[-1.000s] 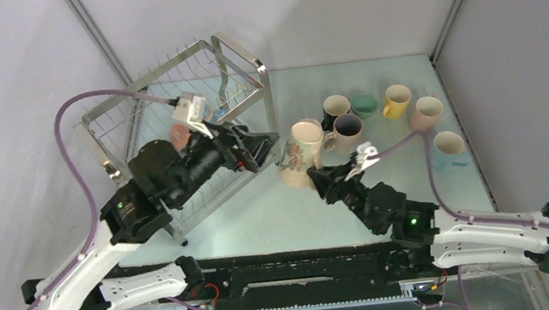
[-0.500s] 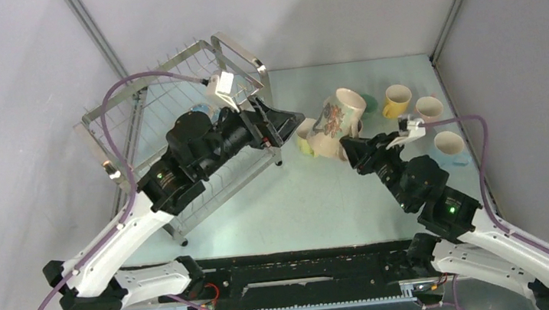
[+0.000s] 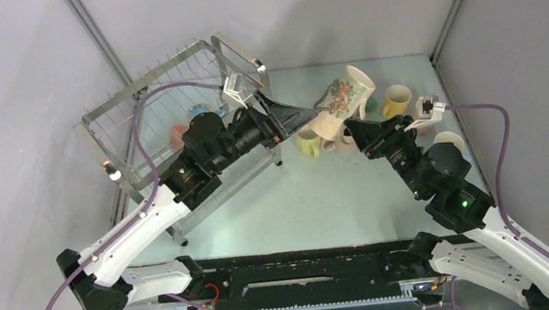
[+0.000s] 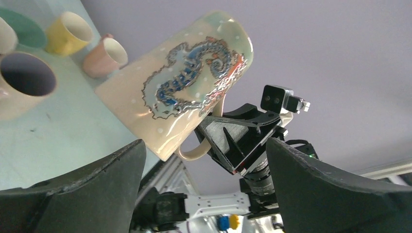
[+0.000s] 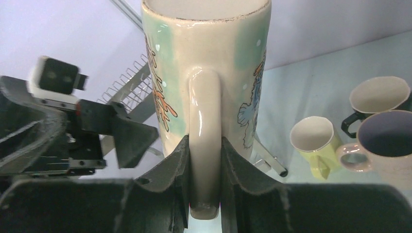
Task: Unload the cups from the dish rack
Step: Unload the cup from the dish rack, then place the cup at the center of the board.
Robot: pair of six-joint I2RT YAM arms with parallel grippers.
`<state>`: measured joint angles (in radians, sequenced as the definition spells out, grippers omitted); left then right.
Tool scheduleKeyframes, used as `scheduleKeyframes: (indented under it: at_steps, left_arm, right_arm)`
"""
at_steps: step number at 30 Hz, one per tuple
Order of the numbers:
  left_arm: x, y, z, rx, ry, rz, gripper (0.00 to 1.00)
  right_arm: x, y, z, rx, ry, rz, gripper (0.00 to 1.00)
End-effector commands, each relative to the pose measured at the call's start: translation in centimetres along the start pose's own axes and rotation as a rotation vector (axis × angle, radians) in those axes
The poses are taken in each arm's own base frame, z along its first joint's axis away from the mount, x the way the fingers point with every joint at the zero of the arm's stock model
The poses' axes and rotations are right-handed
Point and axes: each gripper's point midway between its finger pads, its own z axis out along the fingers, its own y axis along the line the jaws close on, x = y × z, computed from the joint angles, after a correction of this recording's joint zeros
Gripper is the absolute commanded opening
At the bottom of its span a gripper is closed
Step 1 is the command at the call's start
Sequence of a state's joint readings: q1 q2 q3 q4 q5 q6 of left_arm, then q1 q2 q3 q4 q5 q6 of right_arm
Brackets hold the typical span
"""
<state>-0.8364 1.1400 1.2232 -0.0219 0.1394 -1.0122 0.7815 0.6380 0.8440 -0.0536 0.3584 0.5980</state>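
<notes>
Item: tall mug (image 5: 204,48), one of the cups, held in the air.
Look: cream glaze with pale green patches and white dots; a blue and orange seahorse drawn on the side; glossy; one loop handle.
Position: above and forward of the right claw (image 5: 205,160), tilted in the overhead view, rim turned away from the arm, clear of the desk (image 3: 299,198).
Right claw: closed narrowly on the mug's handle, one pad pressed to each side of the loop.
Left claw (image 3: 304,115): spread wide and holding nothing; the mug's seahorse side lies just ahead of it, between its two finger lines in its own wrist view.
Dish rack (image 3: 135,100): shiny steel wire frame behind the left claw, well apart from the right claw.
Rack contents: an orange-red cup (image 3: 177,132) and a light blue cup (image 3: 203,110) show through the wires.
Unloaded cups: a lime cup (image 5: 313,138), a beige mug with a dark inside (image 5: 384,141) and a black-handled cup (image 5: 379,94) stand on the desk below and to the left of the right claw.
Farther cups: a yellow mug (image 4: 68,31) and a pink mug (image 4: 104,56) stand upright beyond the left claw.
</notes>
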Motion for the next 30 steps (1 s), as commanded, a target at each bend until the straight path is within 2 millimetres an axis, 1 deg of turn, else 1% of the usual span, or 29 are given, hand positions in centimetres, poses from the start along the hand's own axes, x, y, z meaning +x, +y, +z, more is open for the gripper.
scheduleKeyframes:
  at_steps: [1, 3, 6, 9, 12, 15, 17, 20, 24, 30]
  left_arm:
    - [0.4, -1.3, 0.6, 0.108, 0.015, -0.166, 1.00]
    - [0.7, -1.3, 1.0, 0.122, 0.024, -0.200, 1.00]
    - [0.8, -1.7, 1.4, 0.158, 0.032, -0.241, 1.00]
    - [0.5, -2.8, 1.7, 0.213, 0.035, -0.283, 1.00]
    - [0.2, -4.5, 1.8, 0.287, 0.047, -0.319, 0.95]
    - [-0.6, -6.4, 1.5, 0.373, 0.036, -0.353, 0.87]
    - [-1.2, -7.6, 1.2, 0.421, 0.017, -0.357, 0.81]
    - [-2.1, -8.9, 0.9, 0.477, -0.005, -0.370, 0.69]
    - [-2.9, -10.3, 0.7, 0.529, -0.024, -0.376, 0.56]
    - [-3.5, -11.9, 0.9, 0.581, -0.025, -0.377, 0.41]
  right_arm:
    - [-8.5, 6.3, -1.7, -0.207, -0.225, 0.152, 0.00]
    - [-8.8, 6.4, -1.8, -0.212, -0.236, 0.157, 0.00]
    - [-8.9, 6.6, -1.8, -0.222, -0.237, 0.165, 0.00]
    - [-8.8, 6.8, -1.7, -0.234, -0.232, 0.172, 0.00]
    - [-9.1, 7.2, -1.8, -0.251, -0.237, 0.181, 0.00]
    - [-9.5, 7.6, -2.0, -0.276, -0.248, 0.203, 0.00]
    - [-9.8, 8.2, -2.2, -0.310, -0.250, 0.222, 0.00]
    - [-10.0, 9.0, -2.4, -0.352, -0.252, 0.254, 0.00]
    - [-10.2, 9.7, -2.7, -0.388, -0.248, 0.275, 0.00]
    - [-10.1, 10.1, -3.1, -0.410, -0.230, 0.291, 0.00]
